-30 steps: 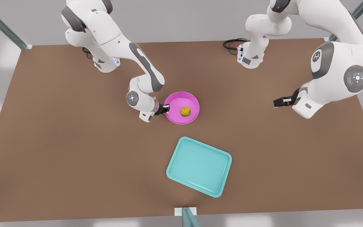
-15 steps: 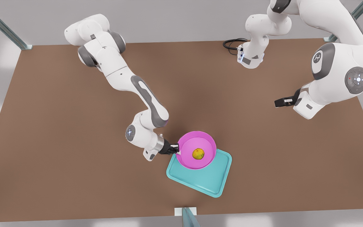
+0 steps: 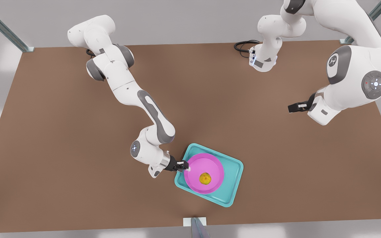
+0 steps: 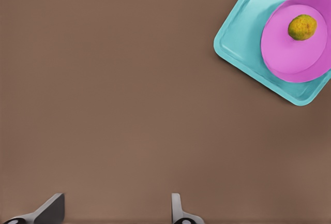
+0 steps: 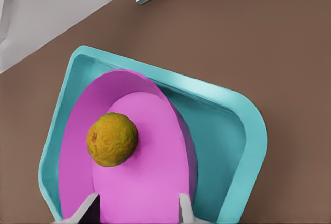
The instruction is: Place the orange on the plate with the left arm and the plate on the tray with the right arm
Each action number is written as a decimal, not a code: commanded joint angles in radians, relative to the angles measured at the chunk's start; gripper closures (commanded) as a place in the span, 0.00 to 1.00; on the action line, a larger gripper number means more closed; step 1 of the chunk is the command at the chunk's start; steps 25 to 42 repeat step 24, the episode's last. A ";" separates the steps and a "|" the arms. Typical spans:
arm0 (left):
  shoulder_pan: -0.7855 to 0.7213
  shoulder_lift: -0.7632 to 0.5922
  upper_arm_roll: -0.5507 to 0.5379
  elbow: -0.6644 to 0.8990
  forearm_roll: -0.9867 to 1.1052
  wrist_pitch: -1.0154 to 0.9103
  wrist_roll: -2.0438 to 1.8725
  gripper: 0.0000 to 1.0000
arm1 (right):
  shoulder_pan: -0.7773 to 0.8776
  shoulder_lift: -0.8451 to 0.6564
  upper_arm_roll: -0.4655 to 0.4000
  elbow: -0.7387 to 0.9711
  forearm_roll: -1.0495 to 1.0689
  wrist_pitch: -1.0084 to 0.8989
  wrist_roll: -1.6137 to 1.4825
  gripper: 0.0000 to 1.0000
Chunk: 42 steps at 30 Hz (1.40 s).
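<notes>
So the right gripper (image 3: 186, 166) is open at the glossy pink plate's (image 3: 210, 165) rim, bumpy orange (image 3: 205, 178) just ahead; plate's now down on the rounded teal tray (image 3: 235, 180). Left gripper (image 4: 116, 216) waits spread, well apart.

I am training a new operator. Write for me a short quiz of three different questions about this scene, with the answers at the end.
1. True or false: the orange lies on the plate.
2. Multiple choice: where is the plate? A) on the bare table B) on the tray C) in the air beside the tray
3. Fill in: the right gripper is at the plate's ____, while the left gripper waits open over bare table.

Key: 1 true; 2 B; 3 rim.
</notes>
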 commanded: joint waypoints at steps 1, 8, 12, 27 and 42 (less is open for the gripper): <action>0.000 0.000 0.000 0.000 0.001 -0.001 -0.001 0.00 | 0.000 -0.006 0.001 0.000 0.000 -0.003 0.060 0.00; -0.002 0.009 -0.002 0.008 0.002 -0.016 -0.013 0.00 | -0.048 -0.150 -0.320 0.009 -0.386 -0.790 -0.160 0.00; -0.002 0.011 -0.005 0.010 0.001 -0.031 -0.008 0.00 | -0.042 -0.401 -0.601 0.009 -0.645 -1.124 -0.380 0.00; -0.002 0.046 -0.006 0.054 0.001 -0.079 -0.011 0.00 | -0.416 -1.073 -0.042 -0.476 -0.958 -1.013 -0.266 0.00; -0.002 0.046 -0.006 0.054 0.001 -0.079 -0.011 0.00 | -0.416 -1.073 -0.042 -0.476 -0.958 -1.013 -0.266 0.00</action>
